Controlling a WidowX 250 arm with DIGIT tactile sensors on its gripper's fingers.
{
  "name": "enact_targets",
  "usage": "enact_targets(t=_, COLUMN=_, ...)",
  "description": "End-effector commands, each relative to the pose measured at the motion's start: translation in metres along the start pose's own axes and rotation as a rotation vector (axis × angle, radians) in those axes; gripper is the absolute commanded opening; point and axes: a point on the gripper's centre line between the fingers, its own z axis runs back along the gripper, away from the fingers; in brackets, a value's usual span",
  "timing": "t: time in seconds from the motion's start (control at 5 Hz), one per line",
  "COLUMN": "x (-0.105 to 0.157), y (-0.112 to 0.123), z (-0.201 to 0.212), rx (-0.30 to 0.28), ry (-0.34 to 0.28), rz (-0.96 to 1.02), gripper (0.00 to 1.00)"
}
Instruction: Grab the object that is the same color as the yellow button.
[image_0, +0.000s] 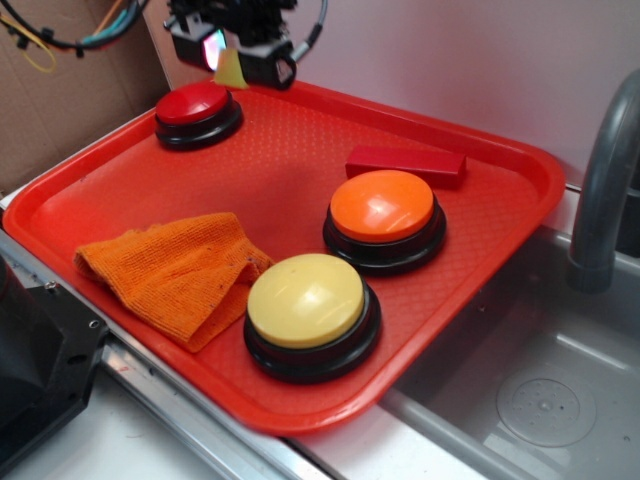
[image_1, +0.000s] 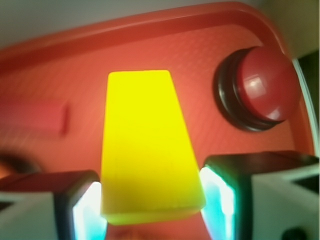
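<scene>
The small yellow wedge block sits between my gripper's fingers at the far back of the red tray, above its back rim. In the wrist view the block fills the middle, its wide end pressed between both lit pads of the gripper, with the tray floor blurred behind it. The gripper is shut on the block. The pale-yellow domed button on its black base stands at the tray's front, far from the gripper.
A red-domed button stands just left of the gripper and shows in the wrist view. An orange-domed button, a long red block and a folded orange cloth lie on the tray. A sink and faucet are right.
</scene>
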Motion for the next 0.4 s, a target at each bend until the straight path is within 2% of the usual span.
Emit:
enact_targets(t=0.0, x=-0.0143, y=-0.0256, z=0.0788, rx=-0.034, ry=-0.061, rz=-0.341, gripper=0.0)
enact_targets(t=0.2, x=-0.0155, y=-0.0301, z=0.0803, rx=-0.002, ry=-0.038, rz=-0.357, gripper=0.0)
